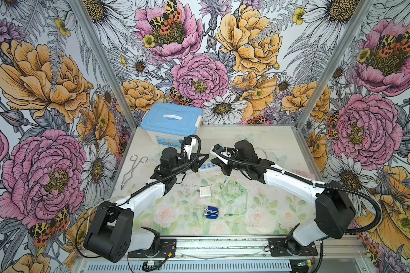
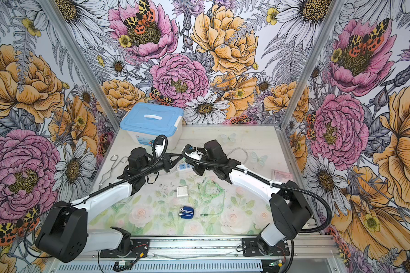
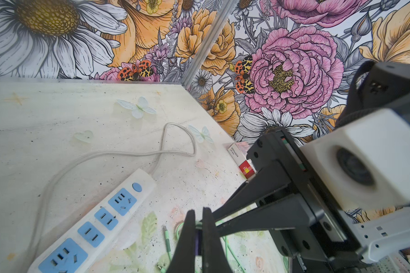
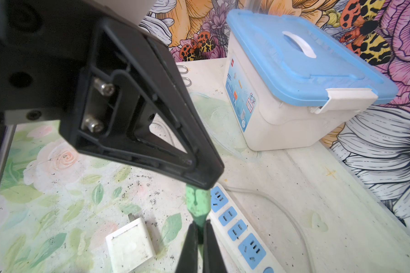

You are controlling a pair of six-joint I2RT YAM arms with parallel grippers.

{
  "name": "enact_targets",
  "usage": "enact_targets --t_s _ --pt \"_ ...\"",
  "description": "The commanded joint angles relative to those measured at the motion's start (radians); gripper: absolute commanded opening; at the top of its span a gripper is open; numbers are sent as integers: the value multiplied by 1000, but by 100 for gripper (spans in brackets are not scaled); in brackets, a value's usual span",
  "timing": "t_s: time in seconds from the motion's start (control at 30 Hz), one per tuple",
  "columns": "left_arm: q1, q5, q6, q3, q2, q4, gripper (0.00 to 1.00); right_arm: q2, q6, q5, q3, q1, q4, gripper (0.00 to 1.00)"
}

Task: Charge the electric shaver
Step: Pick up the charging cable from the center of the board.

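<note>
Where the floral table (image 1: 282, 212) comes nearest the arm bases, the electric shaver (image 1: 211, 211) lies on its side, untouched, silver head toward the left arm. Just beyond sit the white charger adapter (image 1: 205, 191) and the loose coils of the green cable (image 1: 233, 192). Farther back, over the power strip (image 1: 207, 167), the left gripper (image 3: 199, 236) and right gripper (image 4: 198, 236) are both pinched tight on that cable's green plug (image 4: 197, 201). A blue-lidded box (image 1: 171, 120) stands in the far corner.

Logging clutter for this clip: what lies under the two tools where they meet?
The white power strip lies below them; a top view shows a few blue sockets, the arms covering the rest. The left tool and right tool both pinch a green cable plug.
</note>
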Motion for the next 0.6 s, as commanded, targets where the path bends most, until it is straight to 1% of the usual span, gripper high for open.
enact_targets --t_s 0.0,0.03,0.1,0.23,0.27,0.33,0.4,0.5,0.57 --pt "1 44 -8 -9 9 39 0 10 9 -1 33 -1 46 0" --pt "4 43 -8 -11 8 40 0 12 10 3 33 -1 46 0" --pt "11 47 -9 -13 4 41 0 6 17 14 28 -1 44 5" --pt "38 72 -14 -20 -15 37 0 -21 19 19 -12 -11 37 25" --pt "43 75 -13 -20 -20 29 0 -29 13 15 -24 -15 29 29" --pt "42 66 -1 -14 -31 -6 0 -44 13 18 -41 -22 13 33" --pt "40 63 3 -11 -41 -26 0 -67 16 4 -57 -35 -7 35" --pt "29 74 14 -8 -59 -67 0 -115 32 -86 -70 -80 -42 35" --pt "21 87 30 -2 -73 -108 0 -124 60 -219 -56 -131 -73 35"
